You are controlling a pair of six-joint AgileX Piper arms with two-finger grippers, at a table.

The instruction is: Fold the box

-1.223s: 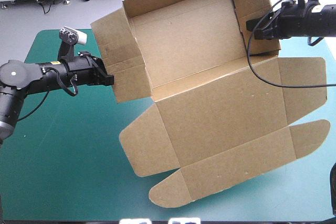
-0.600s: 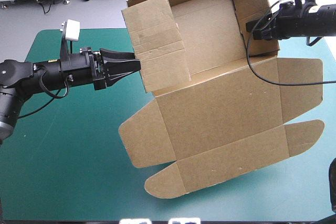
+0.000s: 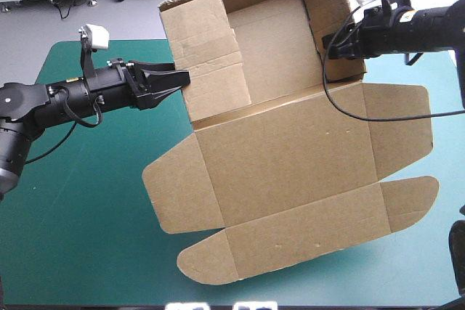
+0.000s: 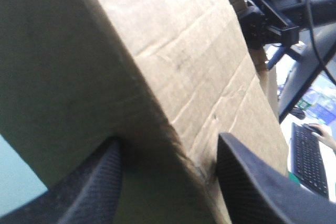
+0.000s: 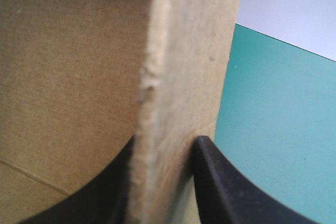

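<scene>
left gripper, fingers spread, straddles the left wall of the brown box, which lies to its right, tray raised at the far side, lid flat toward the near edge. right gripper pinches the right wall.

the box runs off the high view's top edge, its right wall behind the fingertips of the right gripper, its board covering much of the far edge of the table.
</scene>
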